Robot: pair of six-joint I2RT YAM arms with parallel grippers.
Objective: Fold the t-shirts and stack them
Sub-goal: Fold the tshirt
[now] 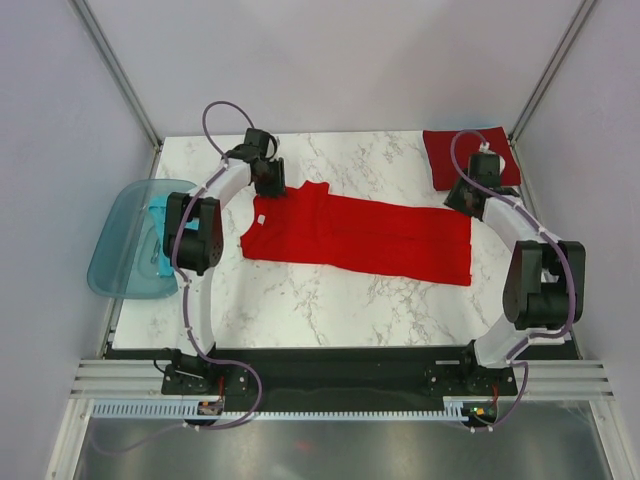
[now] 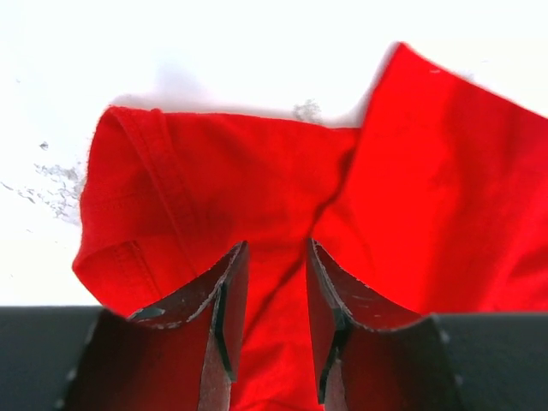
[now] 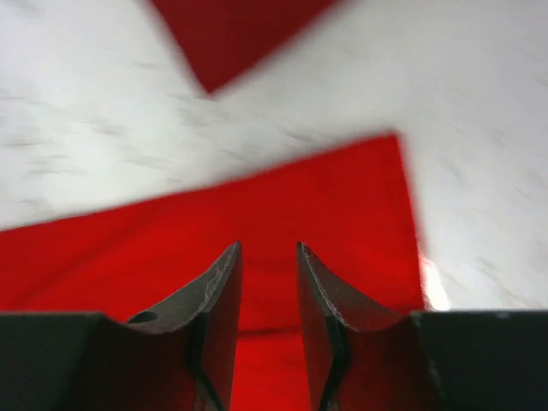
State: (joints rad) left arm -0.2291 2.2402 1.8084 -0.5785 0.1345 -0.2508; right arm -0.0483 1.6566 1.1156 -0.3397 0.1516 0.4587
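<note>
Three t-shirts, two tools and one tub were recorded on a marble tabletop [image 1: 330, 300].

Item 1: the bright red t-shirt [image 1: 370, 235] lay folded lengthwise into a long strip across the middle of the tabletop, collar end to the left and hem to the right.

Item 2: the left tool [image 1: 268, 182] stood over the collar end. Its wrist view alone showed the jaws a narrow gap apart, rumpled red cloth with a stitched sleeve hem beneath them, and nothing pinched.

Item 3: the right tool [image 1: 462, 195] stood at the far hem corner. Its wrist view, though blurred, showed the jaws narrowly parted above flat red cloth, gripping nothing.

Item 4: a translucent blue tub [image 1: 115, 250] sat at the left edge of the tabletop, seen only from overhead, with the teal-blue t-shirt [image 1: 158, 215] inside it, partly hidden by the left arm.

Item 5: the darker crimson t-shirt [image 1: 440, 150] lay as a folded square in the far right corner. The right wrist view caught one corner of it, and the left wrist view did not show it.
</note>
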